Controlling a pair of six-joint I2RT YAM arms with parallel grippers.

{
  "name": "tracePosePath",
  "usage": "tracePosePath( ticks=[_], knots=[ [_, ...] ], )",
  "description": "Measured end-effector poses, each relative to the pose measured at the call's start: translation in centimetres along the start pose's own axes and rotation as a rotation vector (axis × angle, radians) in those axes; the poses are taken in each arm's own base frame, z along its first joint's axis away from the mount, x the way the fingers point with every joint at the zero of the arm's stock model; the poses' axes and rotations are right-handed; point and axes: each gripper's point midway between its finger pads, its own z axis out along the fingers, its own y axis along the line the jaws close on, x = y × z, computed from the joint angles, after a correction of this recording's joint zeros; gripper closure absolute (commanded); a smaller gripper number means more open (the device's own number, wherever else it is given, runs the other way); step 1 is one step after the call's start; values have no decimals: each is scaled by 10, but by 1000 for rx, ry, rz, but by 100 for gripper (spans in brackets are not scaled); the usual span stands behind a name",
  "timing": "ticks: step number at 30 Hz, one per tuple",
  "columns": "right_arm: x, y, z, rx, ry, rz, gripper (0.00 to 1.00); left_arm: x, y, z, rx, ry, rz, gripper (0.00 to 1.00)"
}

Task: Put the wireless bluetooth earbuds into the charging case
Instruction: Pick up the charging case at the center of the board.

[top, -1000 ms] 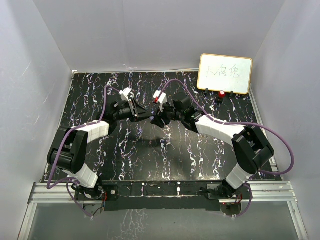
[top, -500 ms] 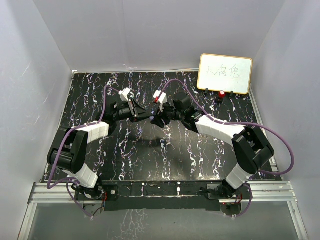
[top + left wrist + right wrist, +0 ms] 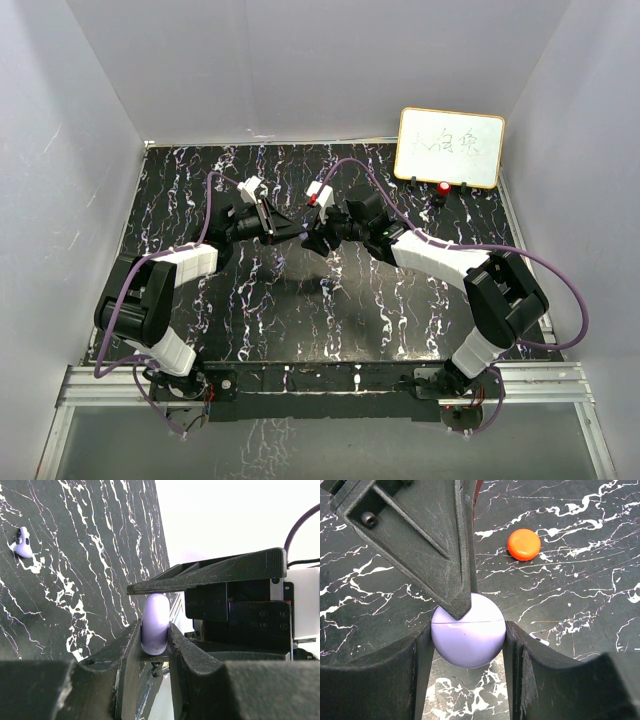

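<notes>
Left wrist: the left gripper (image 3: 155, 630) pinches the purple case (image 3: 155, 612) edge-on. 1 purple bud (image 3: 21, 544) lies on the table (image 3: 80, 555), well left of the case. Right wrist: the right gripper (image 3: 468, 645) clamps that case by its sides, seam looking closed; an orange puck (image 3: 524, 544) sits beyond it, to the right. From above, both grippers meet at the case. I'd say nothing's inserted yet: opening and seating buds remain.
</notes>
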Motion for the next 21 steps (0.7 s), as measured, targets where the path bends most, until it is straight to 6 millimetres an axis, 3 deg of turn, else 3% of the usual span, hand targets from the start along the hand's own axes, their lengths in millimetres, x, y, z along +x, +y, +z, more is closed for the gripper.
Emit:
tracePosePath(
  ticks=[2,3,5,8,15,21],
  knots=[
    [0,0,0,-1,0,0,82,0,0,0,0,1,0,92],
    [0,0,0,-2,0,0,77,0,0,0,0,1,0,98],
    [0,0,0,-2,-1,0,56,0,0,0,1,1,0,100],
    [0,0,0,-3,-1,1,38,0,0,0,0,1,0,100],
    [-3,-2,-3,19,-7,25,26,-5,1,-3,2,-19,-9,100],
    [-25,-19,-39,116,-94,85,24,-21,11,-10,8,-68,-41,100]
  ],
)
